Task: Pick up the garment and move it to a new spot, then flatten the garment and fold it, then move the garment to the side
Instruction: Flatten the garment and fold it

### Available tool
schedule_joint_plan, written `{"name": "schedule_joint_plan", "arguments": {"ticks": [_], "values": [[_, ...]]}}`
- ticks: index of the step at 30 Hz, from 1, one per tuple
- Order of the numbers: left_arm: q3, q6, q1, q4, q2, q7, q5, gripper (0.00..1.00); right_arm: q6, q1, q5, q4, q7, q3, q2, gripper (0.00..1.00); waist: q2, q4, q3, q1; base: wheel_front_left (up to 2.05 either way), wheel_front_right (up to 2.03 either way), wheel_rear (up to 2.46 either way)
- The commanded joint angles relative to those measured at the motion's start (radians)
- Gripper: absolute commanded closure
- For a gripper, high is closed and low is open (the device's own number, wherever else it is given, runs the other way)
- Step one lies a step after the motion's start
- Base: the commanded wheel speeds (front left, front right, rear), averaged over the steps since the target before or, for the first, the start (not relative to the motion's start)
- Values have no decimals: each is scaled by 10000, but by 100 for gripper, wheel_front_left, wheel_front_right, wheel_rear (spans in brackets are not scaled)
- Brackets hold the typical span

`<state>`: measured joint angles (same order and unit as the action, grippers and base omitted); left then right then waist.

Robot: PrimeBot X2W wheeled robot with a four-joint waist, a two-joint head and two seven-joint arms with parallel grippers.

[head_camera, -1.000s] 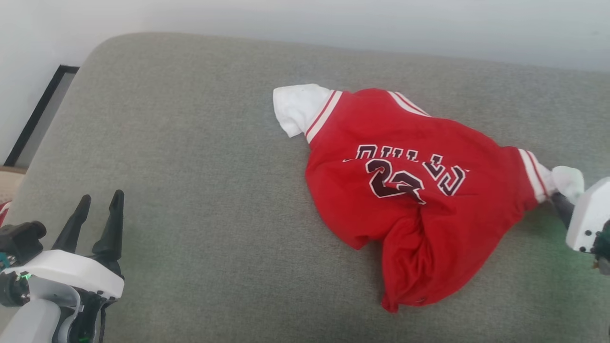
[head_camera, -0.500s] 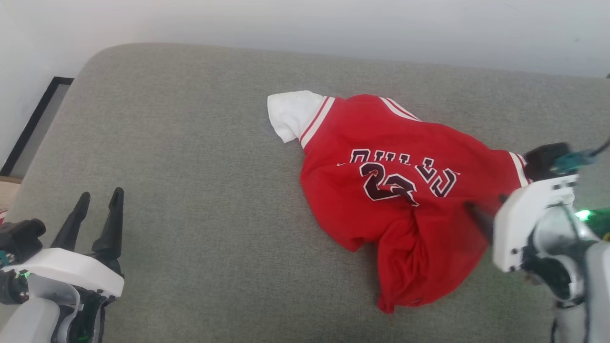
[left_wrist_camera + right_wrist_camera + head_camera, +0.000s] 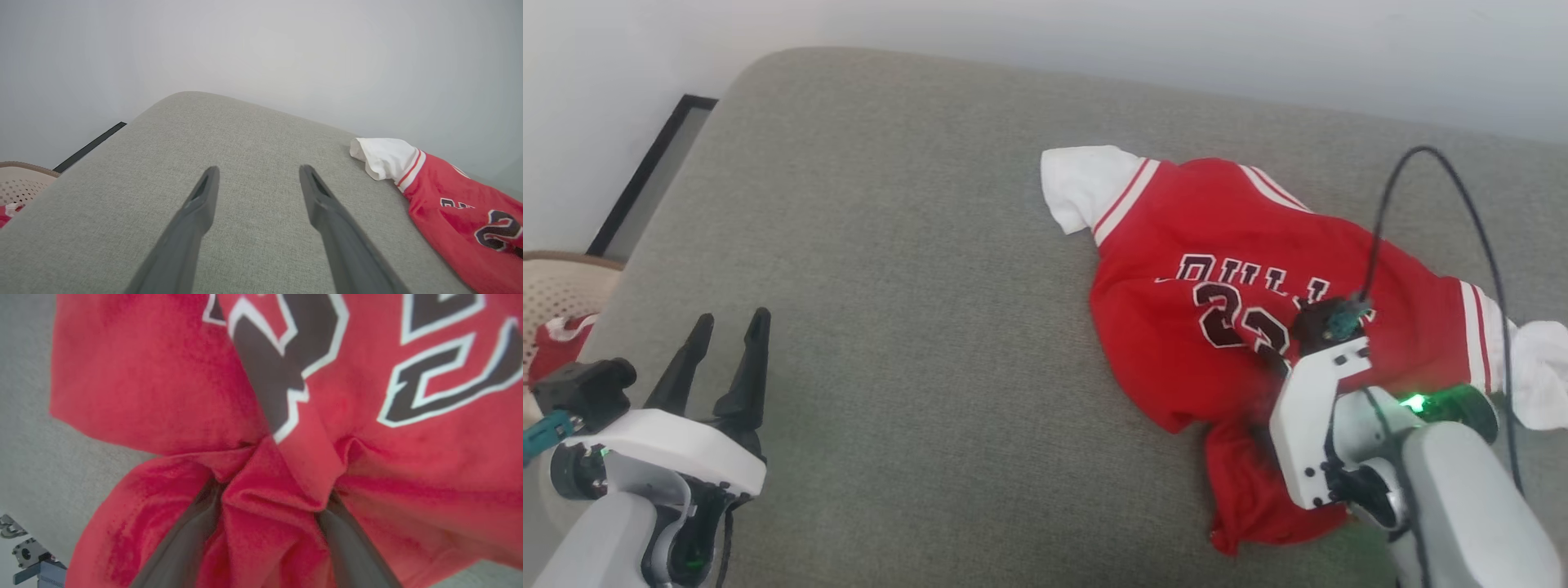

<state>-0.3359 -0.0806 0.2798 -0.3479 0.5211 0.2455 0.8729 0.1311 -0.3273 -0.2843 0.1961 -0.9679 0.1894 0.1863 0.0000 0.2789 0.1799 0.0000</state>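
While the right arm reaches in from the lower right, wrist tipped down, the right claw point(image 3: 271, 496) presses into the garment point(image 3: 1168, 343), its fingers spread wide with a ridge of red cloth bunched between them. The garment lies crumpled on the right part of the grey cushion point(image 3: 890, 286). Well apart, the left claw point(image 3: 733, 318) hovers wide open over bare cushion.
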Motion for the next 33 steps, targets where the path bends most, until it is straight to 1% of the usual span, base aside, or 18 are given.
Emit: {"name": "schedule_joint_plan", "arguments": {"ticks": [1, 4, 5, 6, 8, 11, 15, 19, 20, 24, 28, 33], "values": [[-18, -60, 121, -45, -35, -10, -34, 0, -5, -112, 175, 295, -43, 159, -26, 0, 0, 113, 15, 0, 0, 0, 0], [-82, -96, 223, -176, -119, 16, -54, 0, -5, -162, 296, 1194, -88, 466, -32, 0, 0, 224, -33, 0, 0, 0, 0], [-105, -101, 234, -219, -145, 23, -63, 0, -5, -188, 364, 1460, -61, 663, 30, 40, 0, 255, -61, 0, 0, 0, 0], [-106, -117, 223, -269, -178, 35, -56, 0, -3, -195, 294, 1672, 4, 806, 47, 100, 0, 271, -93, 0, 0, 0, 0], [-121, -140, 194, -354, -212, 59, -60, 0, -3, -277, 119, 1935, 147, 1071, 118, 100, 0, 275, -163, 0, 0, 0, 0], [-67, -133, 55, -440, -196, 89, -49, 0, 0, -349, -383, 1784, 284, 1636, 289, 100, 0, 183, -299, 0, 0, 0, 0], [59, -93, -142, -448, -67, 116, -32, 0, -2, -336, -1146, 867, 184, 2525, 910, 100, 0, -60, -478, 0, 0, 0, 0], [195, -23, -334, -370, 41, 122, 29, 0, -5, -82, -1833, -273, -274, 2979, 1590, 100, 0, -347, -610, 0, 0, 0, 0], [195, -23, -334, -370, 41, 122, 29, 0, -5, -82, -1833, -273, -274, 2979, 1590, 100, 0, -347, -610, 0, 0, 0, 0], [295, 33, -457, -268, 103, 130, 72, 0, -5, 483, -2420, -1460, -874, 3159, 2098, 100, 0, -570, -648, 0, 0, 0, 0], [381, 76, -558, -176, 147, 141, 92, 0, -5, 1276, -2860, -2401, -1407, 3079, 2349, 100, 0, -716, -629, 0, 0, 0, 0], [444, 80, -562, -106, 146, 154, 117, 0, -5, 2180, -2987, -2916, -1760, 2950, 2336, 100, 0, -801, -529, 0, 0, 0, 0]]}}
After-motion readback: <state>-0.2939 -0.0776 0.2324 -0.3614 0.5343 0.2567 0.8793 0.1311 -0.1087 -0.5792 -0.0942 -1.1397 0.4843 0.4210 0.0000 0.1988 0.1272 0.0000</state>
